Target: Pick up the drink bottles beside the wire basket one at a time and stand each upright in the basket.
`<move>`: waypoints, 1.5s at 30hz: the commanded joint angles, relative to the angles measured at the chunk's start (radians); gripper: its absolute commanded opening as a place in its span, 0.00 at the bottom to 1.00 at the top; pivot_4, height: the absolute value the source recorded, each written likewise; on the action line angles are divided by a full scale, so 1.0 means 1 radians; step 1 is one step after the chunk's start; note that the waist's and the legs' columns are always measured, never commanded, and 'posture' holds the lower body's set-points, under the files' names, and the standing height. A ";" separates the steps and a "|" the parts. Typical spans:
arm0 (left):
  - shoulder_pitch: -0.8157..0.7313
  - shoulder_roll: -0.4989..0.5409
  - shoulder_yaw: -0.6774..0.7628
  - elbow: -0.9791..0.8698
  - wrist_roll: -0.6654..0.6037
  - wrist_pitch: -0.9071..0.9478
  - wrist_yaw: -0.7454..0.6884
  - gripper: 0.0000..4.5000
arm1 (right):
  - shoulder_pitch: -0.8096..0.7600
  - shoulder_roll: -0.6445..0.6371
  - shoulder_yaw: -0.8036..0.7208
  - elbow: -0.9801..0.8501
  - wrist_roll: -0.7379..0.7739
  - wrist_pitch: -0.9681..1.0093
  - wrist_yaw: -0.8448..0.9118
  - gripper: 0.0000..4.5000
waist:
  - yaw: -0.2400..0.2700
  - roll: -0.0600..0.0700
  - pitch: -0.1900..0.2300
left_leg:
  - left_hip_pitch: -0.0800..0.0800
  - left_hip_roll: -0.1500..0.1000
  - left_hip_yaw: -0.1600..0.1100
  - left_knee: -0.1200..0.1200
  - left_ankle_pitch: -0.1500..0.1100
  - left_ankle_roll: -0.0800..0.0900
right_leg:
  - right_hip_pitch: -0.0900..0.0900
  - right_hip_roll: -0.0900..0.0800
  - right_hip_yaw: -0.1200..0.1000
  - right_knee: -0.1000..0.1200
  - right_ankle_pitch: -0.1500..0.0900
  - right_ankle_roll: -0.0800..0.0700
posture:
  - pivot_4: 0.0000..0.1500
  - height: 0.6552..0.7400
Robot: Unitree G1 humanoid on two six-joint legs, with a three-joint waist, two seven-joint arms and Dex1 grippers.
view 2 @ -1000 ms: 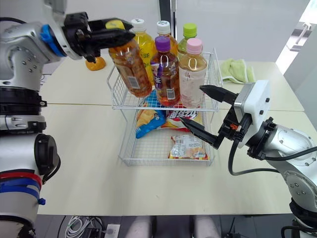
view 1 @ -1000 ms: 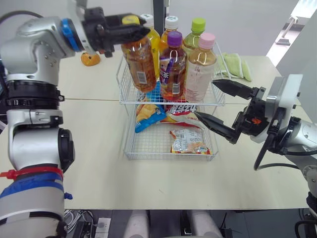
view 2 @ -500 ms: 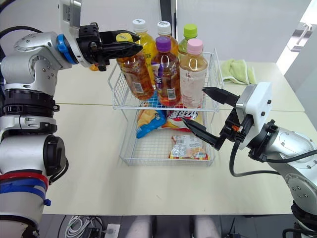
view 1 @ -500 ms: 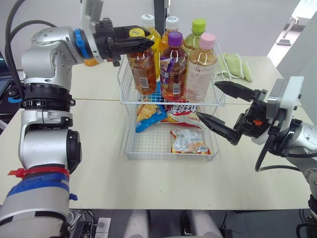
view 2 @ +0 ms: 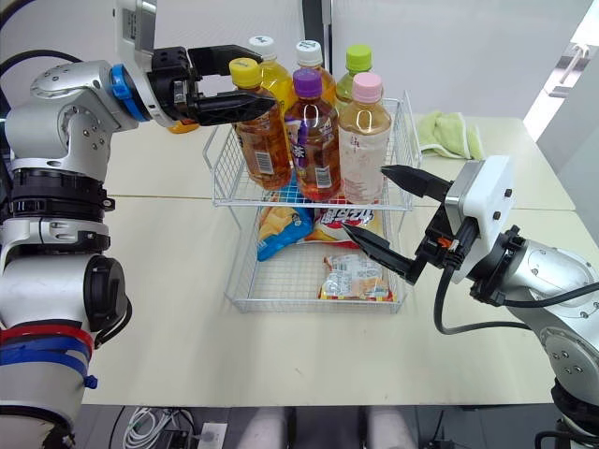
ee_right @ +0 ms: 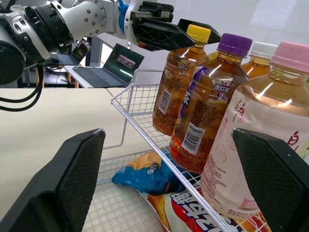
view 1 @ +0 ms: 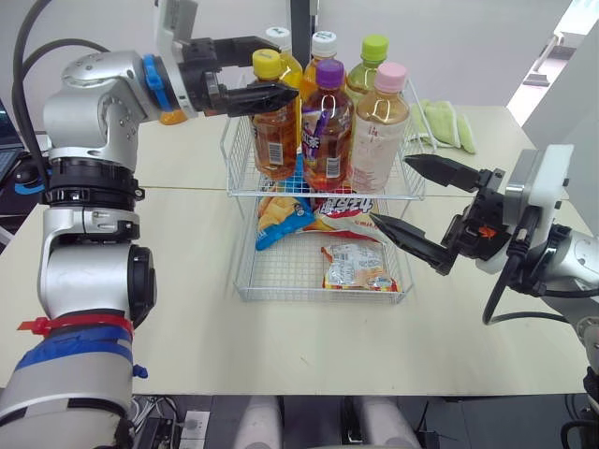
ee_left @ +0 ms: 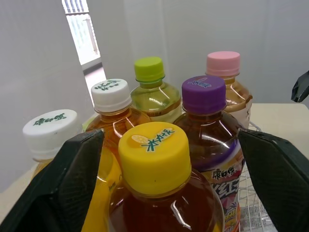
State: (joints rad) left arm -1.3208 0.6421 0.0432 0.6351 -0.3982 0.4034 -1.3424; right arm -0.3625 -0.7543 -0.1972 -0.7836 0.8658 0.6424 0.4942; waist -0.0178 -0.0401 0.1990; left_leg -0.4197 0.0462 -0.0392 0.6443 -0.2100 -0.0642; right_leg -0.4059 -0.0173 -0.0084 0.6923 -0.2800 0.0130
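- Six drink bottles are counted standing in the upper tier of the white two-tier wire basket. The clear plastic bottle of brown tea with a yellow cap is placed at that tier's front left corner. It stands close to upright, its long axis running top to bottom with a slight lean.
- The left gripper is held at cap height, reaching in from the basket's left side. Its two black fingers are spread wide, one toward the basket's rear and one toward its front. A gap is seen between each finger and the cap, so no grip on the bottle is judged to be in place.
- The bottle lies straight ahead between the jaws, with its axis crosswise to the fingers. A retreat is therefore best made back along the fingers' own line, out over the basket's left wall, so that the cap is not clipped.
- The purple-capped bottle with a purple label stands just beside the tea bottle, toward the basket's middle, so a sideways swing that way is to be avoided.
- The right gripper is held just off the basket's right side. Its fingers are spread, with nothing between them, and it lies farther from the tea bottle than the left.
- An orange rounded thing is glimpsed beyond the basket's left rear corner, partly hidden by the left arm. What it is cannot be told.
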 commanded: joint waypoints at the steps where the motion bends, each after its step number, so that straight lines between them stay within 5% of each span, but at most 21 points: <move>1: -0.012 0.010 0.033 -0.035 -0.012 -0.003 0.010 0.99 | -0.010 -0.008 -0.023 -0.014 0.001 -0.021 0.006 1.00 | 0.000 0.000 0.000 | 0.000 0.000 0.000 0.000 0.000 0.000 | 0.000 0.000 0.000 0.000 0.000 0.000 | 1.00 1.00; 18: -0.017 0.151 0.135 -0.144 -0.089 0.171 0.045 0.99 | -0.019 -0.008 -0.023 0.011 0.000 -0.030 0.043 1.00 | -0.008 0.000 0.000 | 0.000 0.000 0.000 0.000 0.000 0.000 | 0.000 0.000 0.000 0.001 0.000 0.000 | 1.00 1.00; 25: -0.036 0.282 0.188 -0.066 -0.073 0.187 0.076 0.99 | -0.032 -0.024 -0.103 0.024 0.120 -0.021 0.080 1.00 | -0.010 0.000 0.000 | 0.001 0.000 0.000 0.000 0.000 0.000 | 0.000 0.000 0.000 0.001 0.000 0.000 | 1.00 1.00; 34: 0.062 0.412 0.245 0.070 -0.048 0.135 0.091 0.99 | -0.149 -0.389 -0.348 0.332 0.345 0.167 0.277 1.00 | 0.000 0.002 0.001 | 0.003 0.000 0.000 0.000 0.000 0.000 | 0.001 -0.001 -0.001 0.002 0.000 -0.001 | 1.00 1.00; 40: 0.164 0.452 0.274 0.219 0.006 -0.041 0.128 0.99 | 0.034 -0.541 -0.501 0.663 0.015 0.035 0.543 1.00 | 0.004 0.001 0.001 | 0.002 0.000 0.002 0.000 0.000 0.000 | 0.001 -0.001 0.001 0.001 0.000 -0.001 | 1.00 1.00; 45: 0.283 0.454 0.285 0.305 0.042 -0.161 0.157 0.99 | 0.105 -0.513 -0.509 0.904 -0.203 -0.222 0.622 1.00 | -0.001 0.002 0.000 | 0.003 0.000 0.004 0.000 0.000 0.000 | 0.000 -0.001 0.002 0.003 0.000 0.000 | 1.00 1.00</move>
State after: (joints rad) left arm -1.0599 1.0735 0.3039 0.9198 -0.3689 0.2942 -1.2010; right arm -0.2562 -1.2733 -0.6773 0.0518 0.7342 0.5339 1.0955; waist -0.0186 -0.0382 0.1994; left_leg -0.4163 0.0465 -0.0348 0.6439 -0.2101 -0.0641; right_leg -0.4060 -0.0183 -0.0058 0.6948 -0.2805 0.0128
